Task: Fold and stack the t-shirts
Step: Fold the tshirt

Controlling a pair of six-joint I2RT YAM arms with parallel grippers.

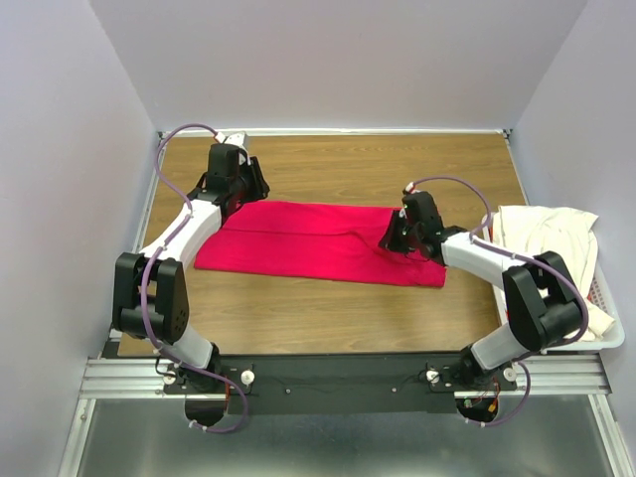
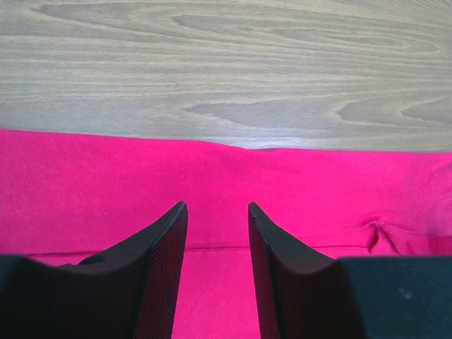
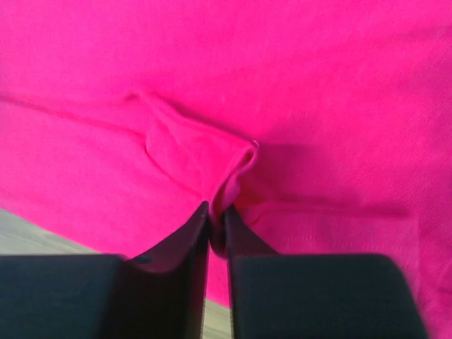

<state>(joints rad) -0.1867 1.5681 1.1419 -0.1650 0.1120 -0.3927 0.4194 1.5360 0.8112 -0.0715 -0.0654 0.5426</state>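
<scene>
The crimson-red t-shirt lies spread flat across the middle of the wooden table. My left gripper is open over the shirt's far left corner; in the left wrist view its jaws stand apart above the red cloth with nothing between them. My right gripper is at the shirt's right part, shut on a pinched fold of the red shirt, as the right wrist view shows. The cream-white t-shirt lies bunched in the basket at the right.
The white slatted laundry basket stands at the table's right edge, close to my right arm. White walls close the table in at the left, back and right. Bare wood shows beyond the shirt.
</scene>
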